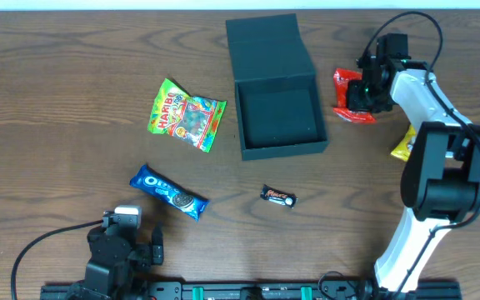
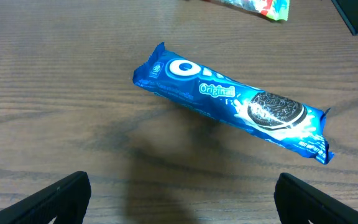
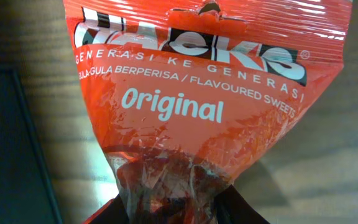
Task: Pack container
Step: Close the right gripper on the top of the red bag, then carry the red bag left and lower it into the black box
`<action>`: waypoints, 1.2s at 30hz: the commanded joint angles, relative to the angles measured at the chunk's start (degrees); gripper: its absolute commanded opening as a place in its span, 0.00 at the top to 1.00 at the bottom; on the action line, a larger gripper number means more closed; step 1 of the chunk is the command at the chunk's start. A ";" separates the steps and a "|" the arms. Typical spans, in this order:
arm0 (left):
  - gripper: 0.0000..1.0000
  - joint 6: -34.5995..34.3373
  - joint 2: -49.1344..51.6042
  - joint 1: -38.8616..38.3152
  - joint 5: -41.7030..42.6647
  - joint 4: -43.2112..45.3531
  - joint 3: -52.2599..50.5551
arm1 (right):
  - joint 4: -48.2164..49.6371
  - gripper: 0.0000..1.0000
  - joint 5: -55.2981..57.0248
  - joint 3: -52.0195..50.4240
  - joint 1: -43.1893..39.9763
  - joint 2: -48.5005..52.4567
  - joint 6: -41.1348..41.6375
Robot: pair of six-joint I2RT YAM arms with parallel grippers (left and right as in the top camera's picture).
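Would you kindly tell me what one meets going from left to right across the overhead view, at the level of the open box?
Haribo bag → container → red Hacks packet → yellow packet

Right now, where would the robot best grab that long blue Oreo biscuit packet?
Probably across the middle of the long blue plastic Oreo packet, coming straight down from above, jaws astride its narrow width: it lies flat on the wooden table.
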 commanded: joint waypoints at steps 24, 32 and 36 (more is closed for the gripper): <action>0.04 -0.04 -0.09 -0.24 -1.42 -3.30 -0.50 | -10.78 0.99 0.22 -0.02 28.35 -34.77 15.34; 0.05 -0.04 -0.09 -0.24 -1.42 -3.30 -0.50 | -4.39 0.99 0.31 1.49 30.53 -24.92 17.86; 0.04 -0.07 -0.09 -0.24 -1.42 -3.30 -0.50 | -4.66 0.98 1.99 4.44 30.53 -18.93 17.92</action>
